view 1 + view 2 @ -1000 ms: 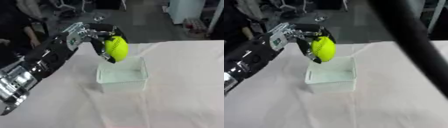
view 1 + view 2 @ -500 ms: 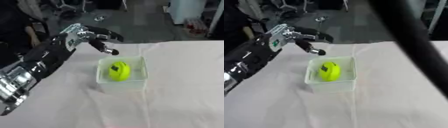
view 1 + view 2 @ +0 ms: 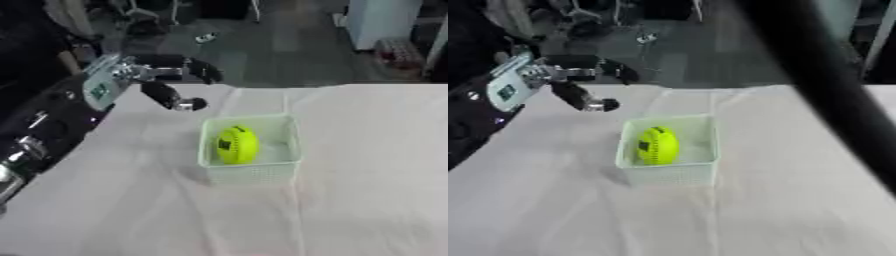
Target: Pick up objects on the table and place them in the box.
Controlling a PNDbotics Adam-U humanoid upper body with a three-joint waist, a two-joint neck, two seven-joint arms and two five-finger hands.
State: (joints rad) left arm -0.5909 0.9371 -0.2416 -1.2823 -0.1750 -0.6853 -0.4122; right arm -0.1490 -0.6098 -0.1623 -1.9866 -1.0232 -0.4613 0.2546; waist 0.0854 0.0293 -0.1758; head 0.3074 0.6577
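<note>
Now the yellow-green ball (image 3: 237, 145) lies inside the box (image 3: 249, 170), a small translucent container standing on the white-covered table (image 3: 367, 150). A second ago the left hand (image 3: 162, 82) was wrapped around that ball just above the box; half a second ago the ball was already in the box and the fingers had spread. So the release is done, and for this object the task looks complete.

The left hand has since drawn back and sits up and to the left of the box, apart from its rim. Its fingers are extended and its thumb hangs down towards the table; it holds nothing and touches neither the box nor the ball. The ball rests left of the box's middle, a dark mark showing on its side.

No other loose object shows on the table around the box, so whether more picking is left cannot be judged. The right hand does not show; only a dark blurred bar, possibly part of the right arm, crosses the right eye view to the right of the box.
</note>
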